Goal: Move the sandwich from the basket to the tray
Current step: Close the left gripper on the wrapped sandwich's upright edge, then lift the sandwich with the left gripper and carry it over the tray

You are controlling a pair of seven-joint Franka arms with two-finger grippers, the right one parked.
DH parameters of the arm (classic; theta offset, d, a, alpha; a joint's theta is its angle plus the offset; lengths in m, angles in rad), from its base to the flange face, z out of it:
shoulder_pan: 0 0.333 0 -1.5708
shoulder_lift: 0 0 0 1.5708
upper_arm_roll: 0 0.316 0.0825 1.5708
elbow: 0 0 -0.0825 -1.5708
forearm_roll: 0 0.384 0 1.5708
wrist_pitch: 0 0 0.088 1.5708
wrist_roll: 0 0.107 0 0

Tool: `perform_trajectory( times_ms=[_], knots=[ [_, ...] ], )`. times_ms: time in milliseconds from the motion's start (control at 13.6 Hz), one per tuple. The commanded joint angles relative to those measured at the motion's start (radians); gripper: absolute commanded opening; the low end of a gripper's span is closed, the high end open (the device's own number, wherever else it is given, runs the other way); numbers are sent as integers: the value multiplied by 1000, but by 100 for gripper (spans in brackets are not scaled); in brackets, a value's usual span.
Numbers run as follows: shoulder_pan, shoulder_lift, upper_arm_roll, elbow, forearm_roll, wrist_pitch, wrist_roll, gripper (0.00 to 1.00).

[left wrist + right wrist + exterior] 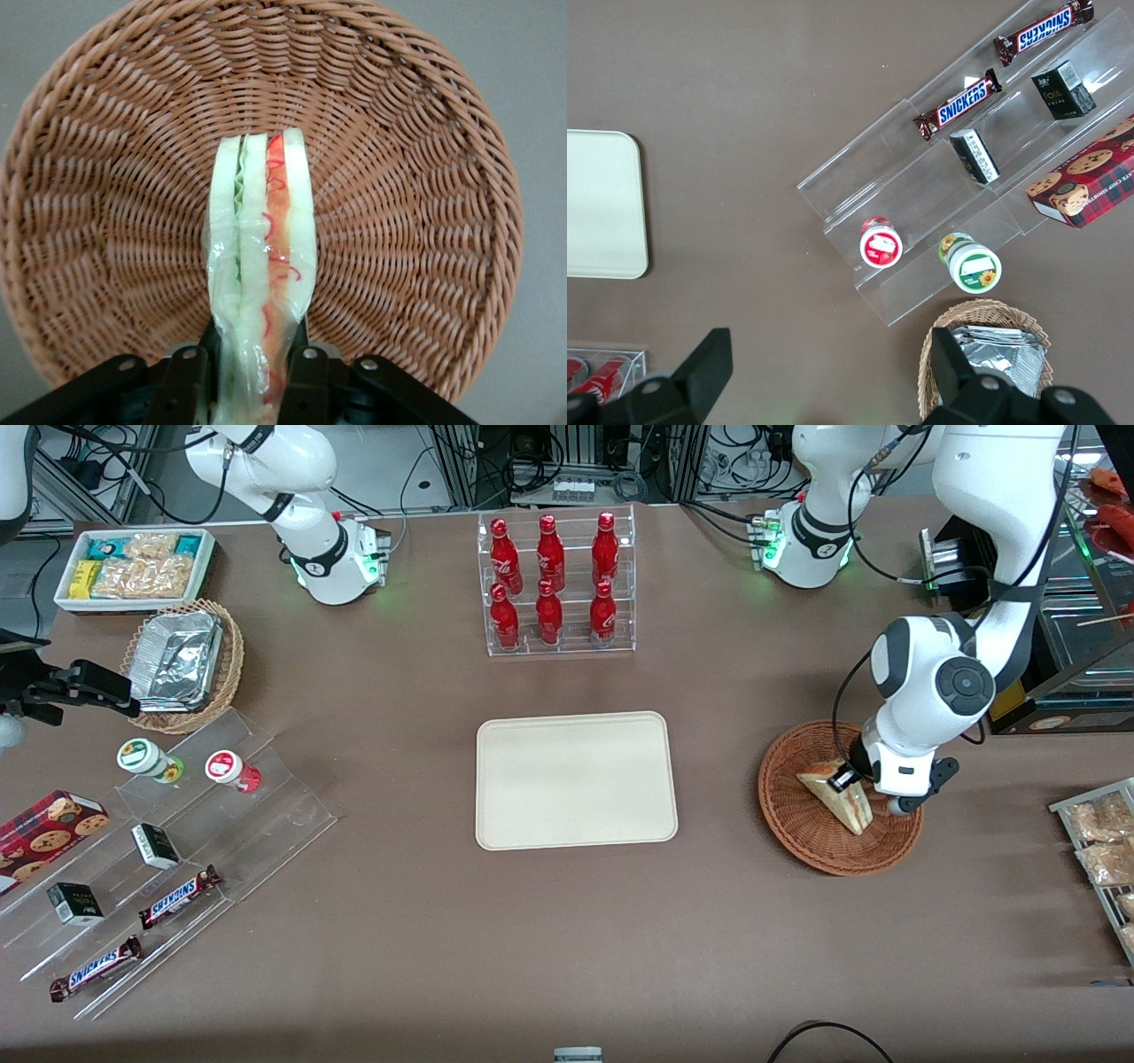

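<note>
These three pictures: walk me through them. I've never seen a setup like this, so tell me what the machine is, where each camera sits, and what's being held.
Two white robot arms stand at a brown table. The front view looks at them from across the table. The other two views come from cameras on the arms' wrists.

The working arm's end effector is down in the round woven basket, shut on the sandwich. Its wrist view shows the black fingers pinching the sandwich's wrapped end, filling layers facing the camera.

The cream tray lies bare at the table's middle. A rack of red bottles stands farther from the front camera. Snack bars and small jars sit on clear steps toward the parked arm's end.
</note>
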Motion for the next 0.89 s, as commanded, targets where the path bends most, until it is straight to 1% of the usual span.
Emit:
perform_trajectory(
  times_ms=[0, 221, 369, 590, 811],
  knots=[
    [-5, -59, -6, 75, 17, -171, 36, 0],
    [-21, -55, -32, 199, 30, -337, 109, 0],
    [-50, -53, -47, 239, 28, -383, 151, 0],
    [-156, -27, -49, 265, 31, -380, 148, 0],
    [-265, 13, -51, 327, 33, -388, 140, 0]
  ],
)
